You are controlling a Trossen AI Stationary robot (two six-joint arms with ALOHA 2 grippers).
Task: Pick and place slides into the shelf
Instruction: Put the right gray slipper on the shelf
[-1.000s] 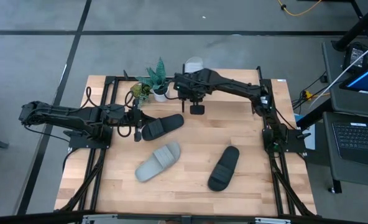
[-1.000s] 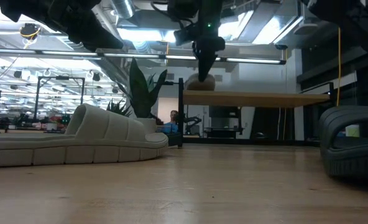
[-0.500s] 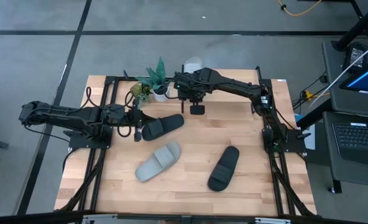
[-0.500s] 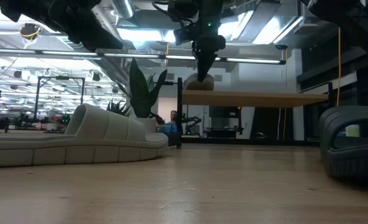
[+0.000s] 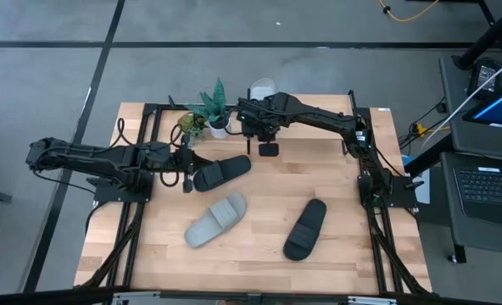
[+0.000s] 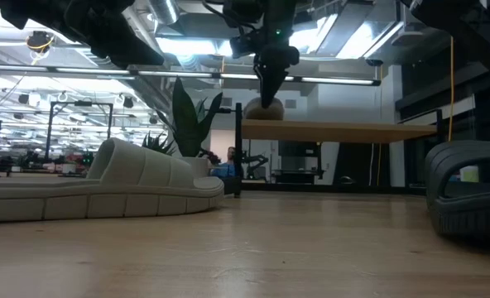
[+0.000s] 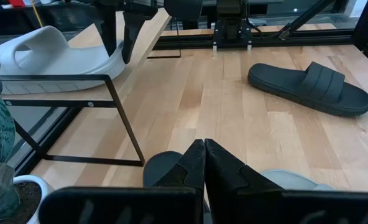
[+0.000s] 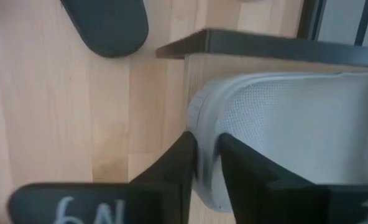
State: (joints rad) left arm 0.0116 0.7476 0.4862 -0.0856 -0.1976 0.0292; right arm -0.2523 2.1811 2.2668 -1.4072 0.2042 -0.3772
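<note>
Near edge of the bench [image 5: 259, 254]: a pale slide [image 5: 215, 220] at 7 o'clock and a black slide [image 5: 305, 229] at 5, both w/ no hand on them. Mid-bench, our left hand [image 5: 186, 174] was pressed together beside another black slide [image 5: 221, 172]. At 12, our right hand [image 8: 202, 165] pinched the rim of the second pale slide [image 8: 296, 124], already resting on the shelf [image 7: 148, 37]. We judged the placing step nearly done; next: let go, lift clear, fetch another.

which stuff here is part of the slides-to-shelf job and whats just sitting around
Job:
- shelf, with one pale slide on top, right gripper at its edge
- pale slide on the table
- two black slides
- left gripper, shut

Lying about:
- potted plants
</note>
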